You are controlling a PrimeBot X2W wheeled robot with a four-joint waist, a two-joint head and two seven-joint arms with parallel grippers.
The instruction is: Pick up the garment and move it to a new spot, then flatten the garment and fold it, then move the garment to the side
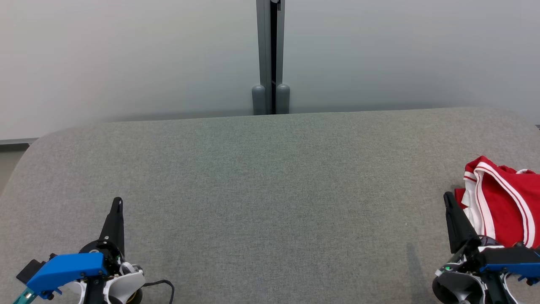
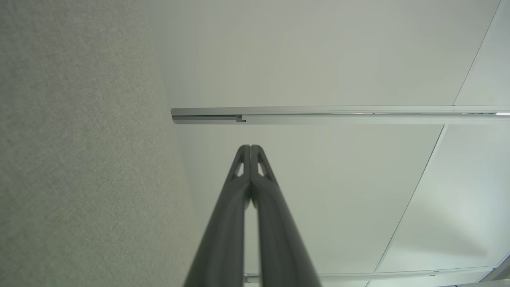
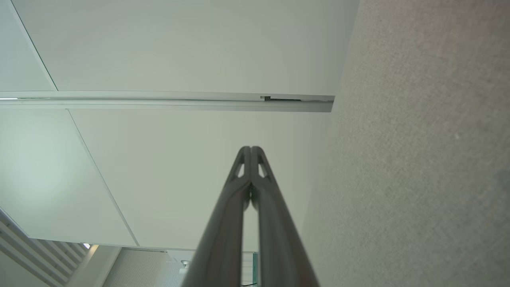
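Tabletop (image 1: 270, 190) in matt grey woven cloth, fine rough weave, garment (image 1: 504, 202) of soft red cloth with white trim, left pincer (image 1: 117, 202) and right pincer (image 1: 447, 197) in dark matt plastic, smooth wall panels (image 1: 126, 55)

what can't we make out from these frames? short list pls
1. Garment: head view, cut off by the right edge, and its near part is hidden behind the right claw. Full shape and type are unclear.
2. Grey surface: head view, near edge cut off by the bottom of the picture.
3. Left claw: left wrist view, finger bases blurred, too close to the lens.
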